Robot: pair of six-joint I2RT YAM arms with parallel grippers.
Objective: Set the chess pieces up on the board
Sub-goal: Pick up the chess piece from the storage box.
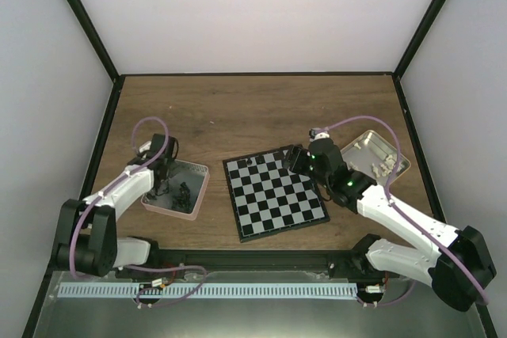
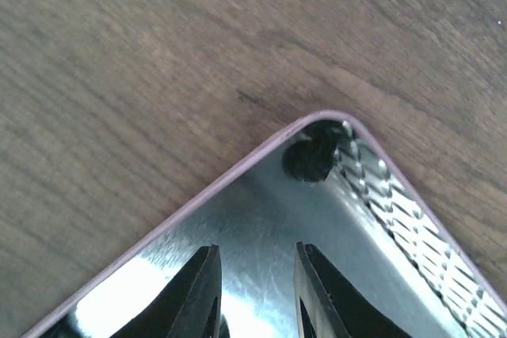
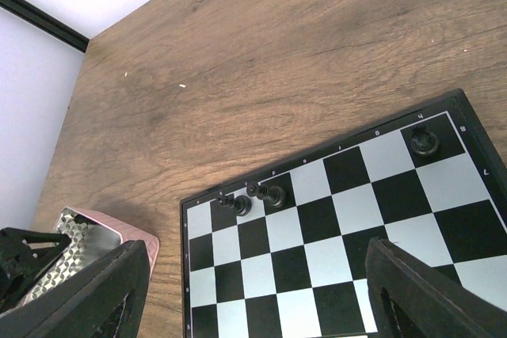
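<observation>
Your left gripper (image 2: 255, 255) hangs partly open over the pink-rimmed tray (image 1: 201, 193) left of the board (image 1: 269, 203), while your right gripper (image 3: 255, 252) stands wide open above the board, where a few black chess pieces (image 3: 273, 194) sit along its far edge.

The pink-rimmed shiny metal tray (image 2: 261, 215) runs off the left wrist view's bottom and right edges, and the small black chess piece (image 2: 310, 157) in its corner is too blurred to identify. From above, the whitish pieces (image 1: 379, 166) in the tan metal tin (image 1: 364, 146) are too small to tell apart.
</observation>
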